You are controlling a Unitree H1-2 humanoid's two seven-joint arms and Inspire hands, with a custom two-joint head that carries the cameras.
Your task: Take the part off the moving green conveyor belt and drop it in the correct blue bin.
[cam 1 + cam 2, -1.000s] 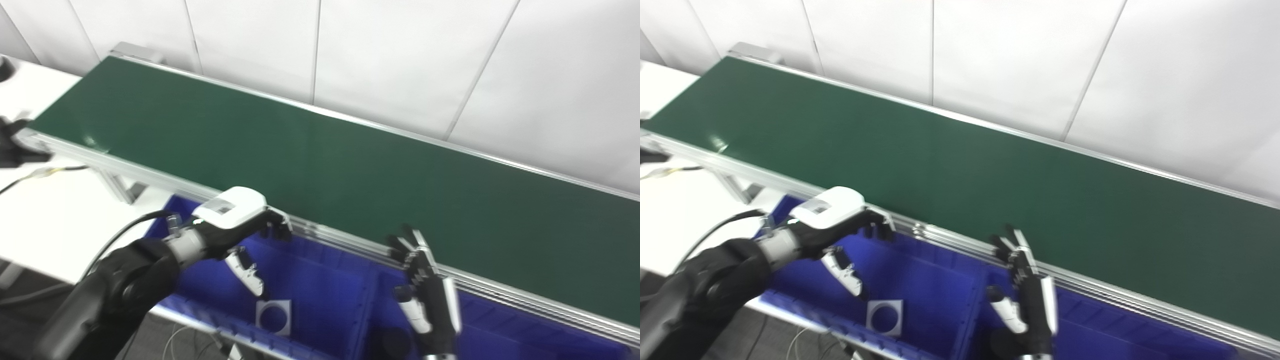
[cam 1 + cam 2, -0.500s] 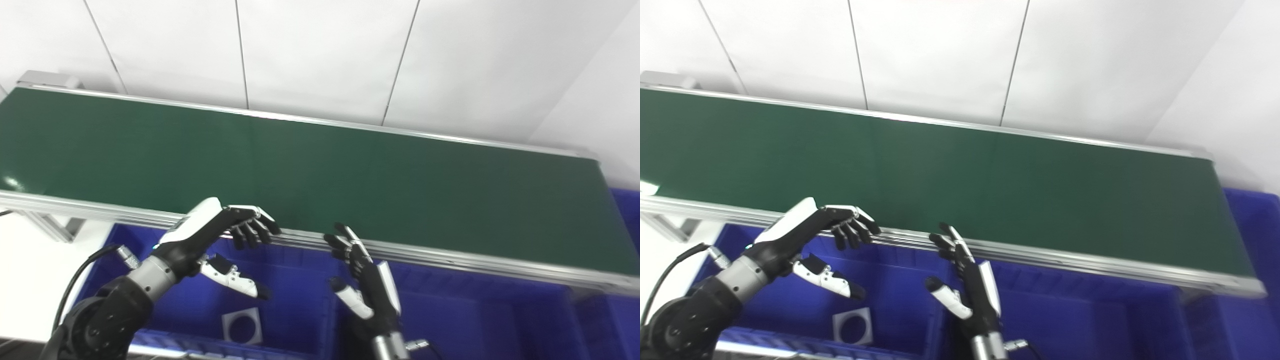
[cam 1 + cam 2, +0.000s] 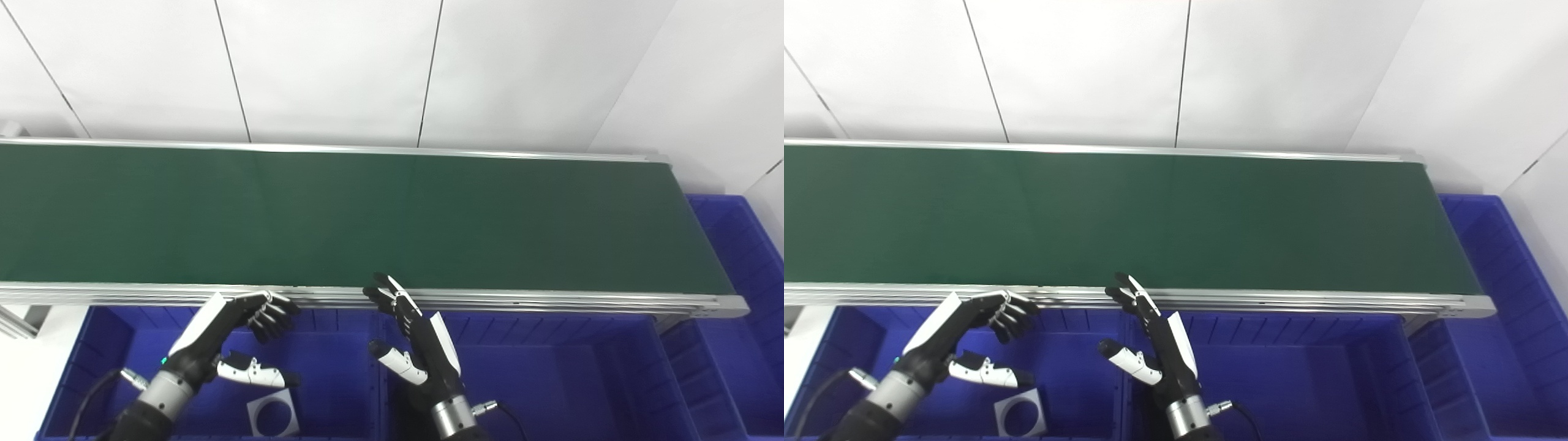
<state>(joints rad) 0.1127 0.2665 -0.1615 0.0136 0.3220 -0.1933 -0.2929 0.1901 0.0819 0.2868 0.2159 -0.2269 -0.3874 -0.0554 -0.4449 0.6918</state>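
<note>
The green conveyor belt point(image 3: 367, 220) runs across the view with no part on it. A white square part with a round hole point(image 3: 272, 418) lies in the left blue bin point(image 3: 101, 361). My left hand point(image 3: 236, 340) hovers over that bin, open, fingers curled loosely near the belt's front rail, holding nothing. My right hand point(image 3: 413, 343) is upright over the divide between the left bin and the middle blue bin point(image 3: 551, 380), open with fingers spread and empty.
A third blue bin point(image 3: 744, 263) stands past the belt's right end. The belt's aluminium front rail point(image 3: 520, 300) runs just behind both hands. White wall panels rise behind the belt. A white table corner point(image 3: 18, 373) shows at the far left.
The camera has swung right, so the whole scene shifted and the belt's right end and the far bin came into view. Both hands stay open and empty over the bins.
</note>
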